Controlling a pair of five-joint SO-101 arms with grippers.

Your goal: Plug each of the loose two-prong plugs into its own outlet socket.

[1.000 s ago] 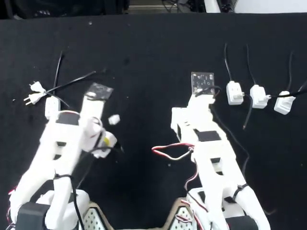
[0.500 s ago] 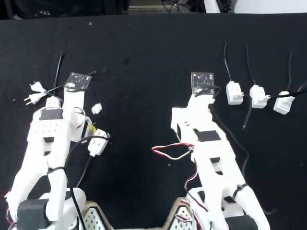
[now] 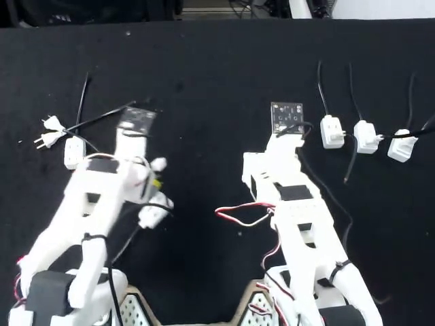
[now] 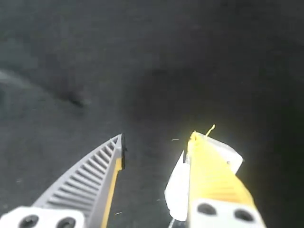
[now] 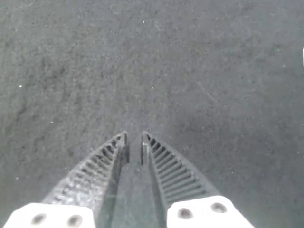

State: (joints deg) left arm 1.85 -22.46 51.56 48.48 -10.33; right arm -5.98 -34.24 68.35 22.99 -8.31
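There are two arms, and each has one gripper: the left gripper and the right gripper. I count five white sockets: the near socket, middle socket and far socket in a row to the right of the right gripper, a side socket left of the left gripper, and a back socket to the right of that one, nearer the robot. Two loose plugs, the first plug and second plug, lie farther left of the left gripper.

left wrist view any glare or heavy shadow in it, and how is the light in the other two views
Left wrist view: dim cloth with a dark patch beyond the left gripper, whose yellow finger catches bright light. Right wrist view: even light, a faint shadow ahead of the right gripper. High view: white arms and sockets look very bright against the black cloth.
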